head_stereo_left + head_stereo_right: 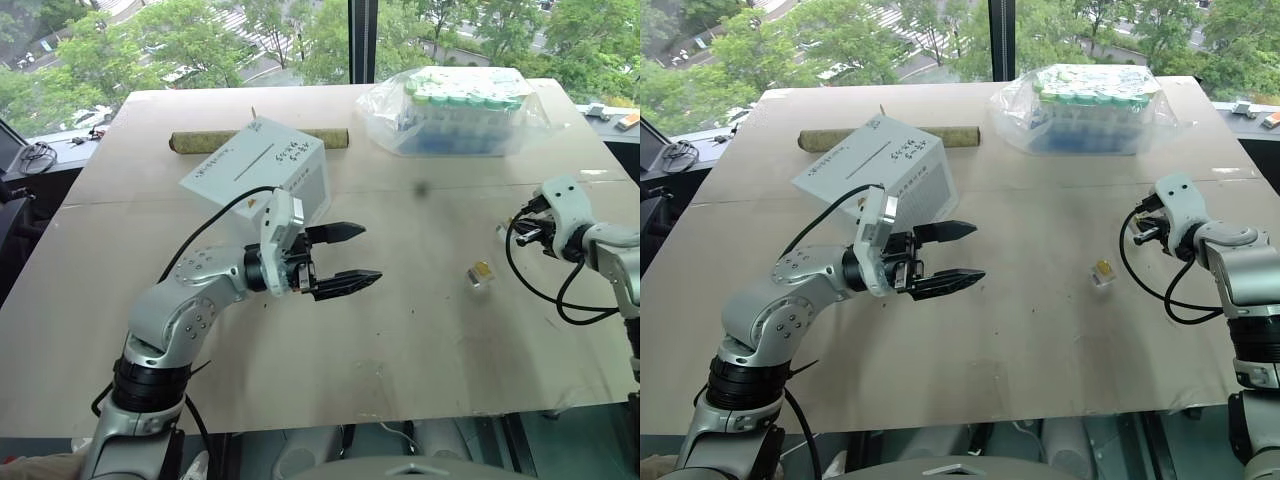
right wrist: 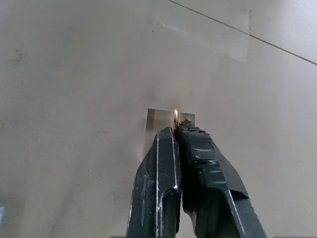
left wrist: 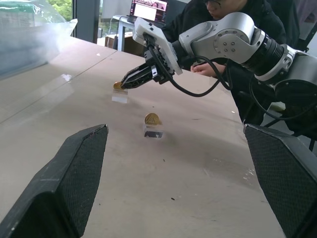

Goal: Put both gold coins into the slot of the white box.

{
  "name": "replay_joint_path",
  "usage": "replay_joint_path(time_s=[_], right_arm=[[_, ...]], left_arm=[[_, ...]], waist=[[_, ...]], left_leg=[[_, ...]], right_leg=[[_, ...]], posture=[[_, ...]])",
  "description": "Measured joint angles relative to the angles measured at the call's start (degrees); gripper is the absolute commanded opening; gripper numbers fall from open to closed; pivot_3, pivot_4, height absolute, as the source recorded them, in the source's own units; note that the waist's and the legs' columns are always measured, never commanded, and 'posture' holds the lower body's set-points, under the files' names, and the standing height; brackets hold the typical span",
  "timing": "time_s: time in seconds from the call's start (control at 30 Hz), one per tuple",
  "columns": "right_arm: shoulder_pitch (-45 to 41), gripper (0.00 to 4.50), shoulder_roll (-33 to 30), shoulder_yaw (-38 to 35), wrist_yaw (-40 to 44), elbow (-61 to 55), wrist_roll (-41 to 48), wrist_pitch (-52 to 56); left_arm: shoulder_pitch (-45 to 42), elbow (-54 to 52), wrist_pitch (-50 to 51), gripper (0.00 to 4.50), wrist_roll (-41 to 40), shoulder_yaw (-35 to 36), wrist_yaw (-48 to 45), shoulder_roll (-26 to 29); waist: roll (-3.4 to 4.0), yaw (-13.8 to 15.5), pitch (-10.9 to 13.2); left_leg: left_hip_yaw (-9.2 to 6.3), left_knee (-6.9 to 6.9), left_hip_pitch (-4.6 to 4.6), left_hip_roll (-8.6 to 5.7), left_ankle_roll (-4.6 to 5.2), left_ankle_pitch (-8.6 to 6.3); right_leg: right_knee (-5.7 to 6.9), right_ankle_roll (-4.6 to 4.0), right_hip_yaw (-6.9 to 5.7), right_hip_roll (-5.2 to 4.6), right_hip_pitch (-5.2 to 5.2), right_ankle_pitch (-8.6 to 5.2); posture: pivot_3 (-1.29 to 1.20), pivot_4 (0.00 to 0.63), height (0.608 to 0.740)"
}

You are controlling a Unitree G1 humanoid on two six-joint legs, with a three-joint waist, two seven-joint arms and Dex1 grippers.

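Your right gripper pinched one gold coin right of the white box; the left gripper stood spread, the other coin unslotted.

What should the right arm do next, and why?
Probably lift the right end effector straight up from its clear holder. It is shut on one gold coin, edge-on between the fingers just above the holder; the white box with its slot lies across the table.
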Motion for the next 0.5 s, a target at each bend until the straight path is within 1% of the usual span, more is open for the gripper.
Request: replay_joint_path(time_s=[0.17,0.2,0.5], right_arm=[[-1.0,0.2,0.4,0.2,-0.4,1.5,-0.2,-0.4],[-1.3,0.09,0.8,0.3,-0.5,2.1,-0.3,-0.8],[-1.9,0.09,1.3,0.3,-0.5,4.1,-0.9,-2.6]], left_arm=[[0.0,0.0,-0.2,4.5,0.1,0.0,0.0,0.0],[0.1,0.0,-0.2,4.5,0.1,0.0,0.0,0.0],[0.2,0.0,-0.6,4.5,0.4,0.0,0.0,0.0]], waist=[[0.0,0.0,0.0],[0.0,0.0,0.0],[0.0,0.0,0.0]], left_leg=[[0.0,0.0,0.0,0.0,0.0,0.0],[0.0,0.0,0.0,0.0,0.0,0.0],[0.0,0.0,0.0,0.0,0.0,0.0]], right_leg=[[0.0,0.0,0.0,0.0,0.0,0.0],[0.0,0.0,0.0,0.0,0.0,0.0],[0.0,0.0,0.0,0.0,0.0,0.0]], posture=[[0.0,0.15,0.74],[0.0,0.15,0.74],[0.0,0.15,0.74]])
